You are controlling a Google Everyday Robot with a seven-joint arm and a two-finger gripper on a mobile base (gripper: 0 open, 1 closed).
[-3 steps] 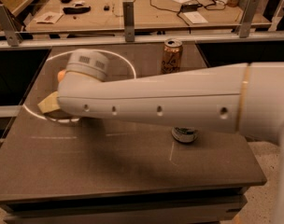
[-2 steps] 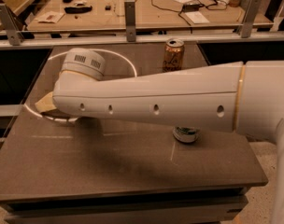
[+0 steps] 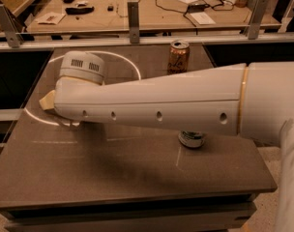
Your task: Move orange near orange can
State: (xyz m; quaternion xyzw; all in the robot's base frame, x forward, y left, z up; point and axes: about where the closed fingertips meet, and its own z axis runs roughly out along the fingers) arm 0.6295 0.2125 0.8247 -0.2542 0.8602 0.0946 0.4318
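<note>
The orange can (image 3: 178, 57), copper-coloured with a silver top, stands upright at the back right of the dark table (image 3: 113, 178). My white arm (image 3: 176, 105) reaches from the right across the table to the left. The gripper (image 3: 47, 101) is at the arm's left end, low over the table's left side. Only a beige tip of it shows past the wrist (image 3: 82, 67). The orange is hidden behind the wrist and arm.
A white-and-green can (image 3: 191, 138) stands under the arm, right of centre, with only its base showing. A bright ring of light (image 3: 132, 64) lies on the table's left back. A rail with metal posts (image 3: 133, 16) and a wooden desk with cables lie behind.
The wrist end of the arm has shifted slightly left. A sliver of the orange that showed at the wrist's left edge a second ago is now covered.
</note>
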